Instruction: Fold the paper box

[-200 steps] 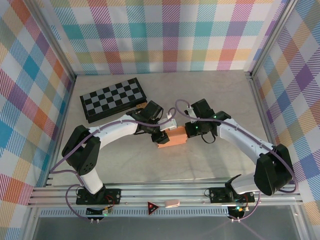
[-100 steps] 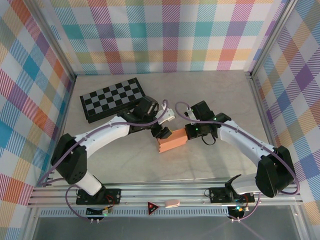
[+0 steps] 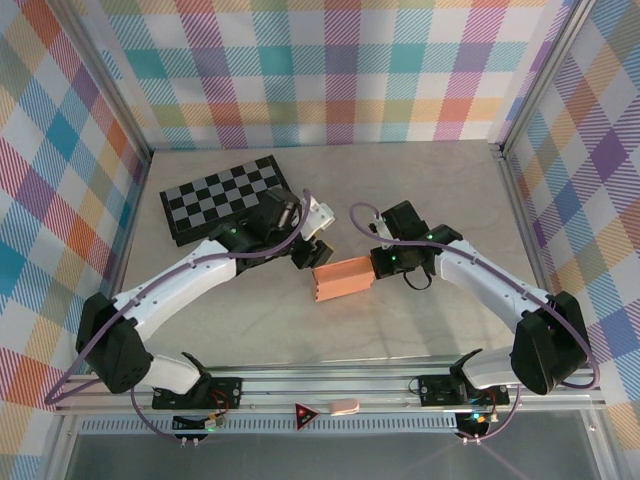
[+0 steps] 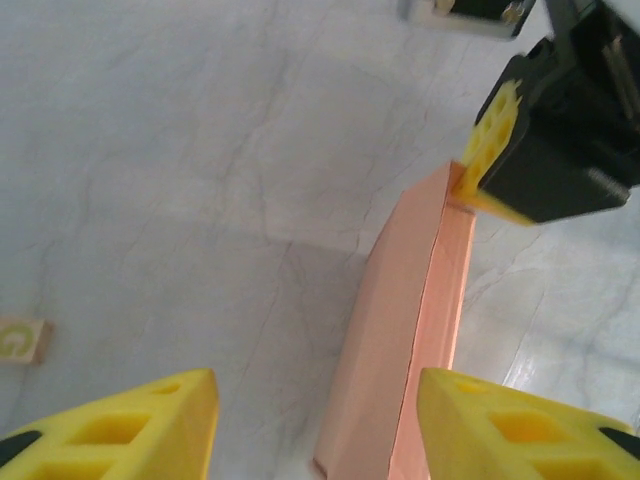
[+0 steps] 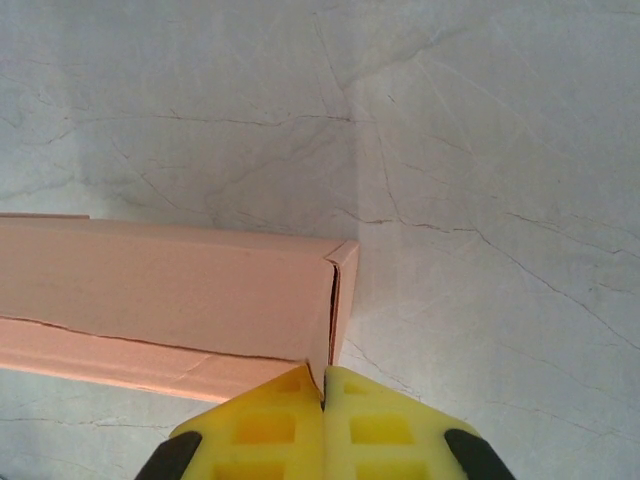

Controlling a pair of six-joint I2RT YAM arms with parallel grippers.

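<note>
Above the desk [image 3: 430,190], just to the near right of the checkerboard [image 3: 225,198], the paper box [image 3: 343,279] is held folded, its end away from the board pinched by the closed right end effector [image 3: 377,264], the left end effector [image 3: 310,252] being held open between board and box.

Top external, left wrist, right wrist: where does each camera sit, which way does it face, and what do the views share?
Top external: above and behind the bases, looking down on the table; both arms, left gripper and right gripper show.
Left wrist: on the left arm, looking down between its open fingers along the paper box toward the right gripper.
Right wrist: on the right arm, looking down over its shut fingers, pinching the paper box's end.
Shared: all three show the paper box.
</note>
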